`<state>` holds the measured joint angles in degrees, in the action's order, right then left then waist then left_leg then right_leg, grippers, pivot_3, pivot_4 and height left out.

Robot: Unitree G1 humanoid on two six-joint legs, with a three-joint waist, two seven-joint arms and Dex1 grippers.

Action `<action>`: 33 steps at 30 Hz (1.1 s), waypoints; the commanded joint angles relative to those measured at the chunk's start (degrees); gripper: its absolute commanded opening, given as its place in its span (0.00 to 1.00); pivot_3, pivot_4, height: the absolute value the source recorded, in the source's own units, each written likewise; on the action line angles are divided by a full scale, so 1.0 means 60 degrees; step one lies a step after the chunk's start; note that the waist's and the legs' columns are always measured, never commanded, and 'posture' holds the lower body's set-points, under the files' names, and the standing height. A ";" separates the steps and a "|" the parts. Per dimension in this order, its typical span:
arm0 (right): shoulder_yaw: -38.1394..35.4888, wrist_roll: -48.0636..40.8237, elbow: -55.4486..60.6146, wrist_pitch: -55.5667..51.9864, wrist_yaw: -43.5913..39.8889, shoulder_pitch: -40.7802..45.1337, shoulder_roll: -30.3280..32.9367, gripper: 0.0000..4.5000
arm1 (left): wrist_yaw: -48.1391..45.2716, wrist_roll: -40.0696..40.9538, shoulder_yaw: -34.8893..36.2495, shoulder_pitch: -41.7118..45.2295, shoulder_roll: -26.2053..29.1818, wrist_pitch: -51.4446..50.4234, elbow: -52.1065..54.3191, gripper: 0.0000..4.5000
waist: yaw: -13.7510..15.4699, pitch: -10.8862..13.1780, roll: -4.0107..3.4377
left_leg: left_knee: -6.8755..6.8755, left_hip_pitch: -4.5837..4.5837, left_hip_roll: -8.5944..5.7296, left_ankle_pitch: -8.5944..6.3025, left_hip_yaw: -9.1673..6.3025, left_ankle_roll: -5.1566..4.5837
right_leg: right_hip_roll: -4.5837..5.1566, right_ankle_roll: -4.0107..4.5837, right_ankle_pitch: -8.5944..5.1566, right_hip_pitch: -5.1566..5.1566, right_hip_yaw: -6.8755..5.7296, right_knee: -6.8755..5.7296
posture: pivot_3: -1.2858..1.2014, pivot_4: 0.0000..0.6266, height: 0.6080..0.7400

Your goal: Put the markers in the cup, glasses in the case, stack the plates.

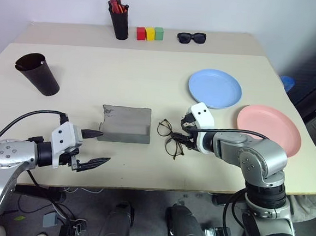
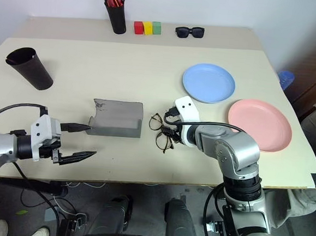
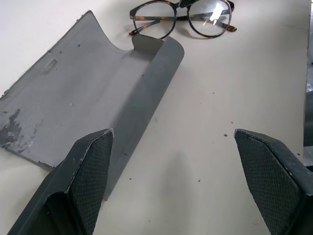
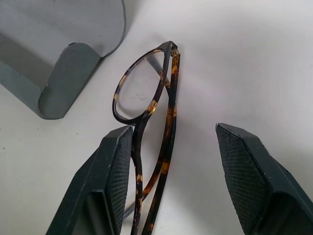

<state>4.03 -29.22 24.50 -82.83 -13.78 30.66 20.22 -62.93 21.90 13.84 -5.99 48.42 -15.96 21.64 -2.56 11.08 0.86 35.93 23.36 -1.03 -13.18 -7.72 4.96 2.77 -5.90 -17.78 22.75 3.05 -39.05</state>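
Right gripper is down on the glasses, which lie folded on the table just beside the open end of the grey case. In the right wrist view one finger touches the frame where the bridge and temple cross, while the other pad stands well clear on the far side — so the jaws straddle the frame, part open, and nothing is gripped yet.

To do this step well, I'd say the jaws should shut gently across the bridge and folded temples, not across a lens, so the thin frame doesn't twist or skate away on the smooth tabletop. A square, centred pinch matters; then a small lift and a short carry to the case, lowering the glasses lengthwise into the trough rather than dropping them over the curved wall.

Left gripper hovers at the case's near end, fingers spread wide, holding nothing — one fingertip close to the case's edge, though contact I can't confirm. It looks well placed to steady the case if it slides.

Elsewhere, the cup stands upright at the left, and the blue plate and pink plate lie side by side, unstacked.
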 commanded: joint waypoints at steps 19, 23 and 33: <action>0.0129 0.0037 0.0300 -0.0188 -0.0173 -0.0044 -0.0140 0.01 | 0.0345 0.0143 -0.0227 -0.0146 -0.0034 0.0077 0.0476 0.90 | 0.0001 0.0000 0.0000 | -0.0002 0.0000 0.0000 0.0000 0.0000 0.0000 | 0.0001 0.0002 -0.0001 0.0000 0.0000 0.0003 | 0.52 0.24 1.00; 0.0172 -0.0004 0.0506 -0.0097 -0.0322 0.0245 0.0031 0.01 | 0.0525 0.0133 -0.0079 -0.0128 -0.0079 0.0034 0.0316 0.90 | 0.0001 0.0000 -0.0001 | -0.0002 0.0000 0.0000 0.0000 0.0000 0.0000 | 0.0001 0.0002 -0.0001 0.0000 0.0000 0.0003 | 0.52 0.24 1.00; 0.1445 -0.0187 0.0904 0.1223 -0.1760 0.2519 0.0638 0.01 | 0.1175 0.1174 0.1766 -0.0157 -0.0893 0.0060 -0.1272 0.90 | -0.0012 0.0009 -0.0015 | -0.0027 0.0000 0.0031 0.0000 0.0007 0.0000 | -0.0014 0.0013 -0.0003 0.0023 -0.0002 0.0007 | 0.52 0.24 1.00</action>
<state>11.48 -30.47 29.00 -77.68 -23.40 44.25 24.39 -56.17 26.78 21.65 -6.64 43.38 -15.86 13.99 -2.63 11.13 0.77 35.74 23.37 -0.84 -13.18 -7.67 4.96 2.70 -5.82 -17.80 22.90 3.04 -38.98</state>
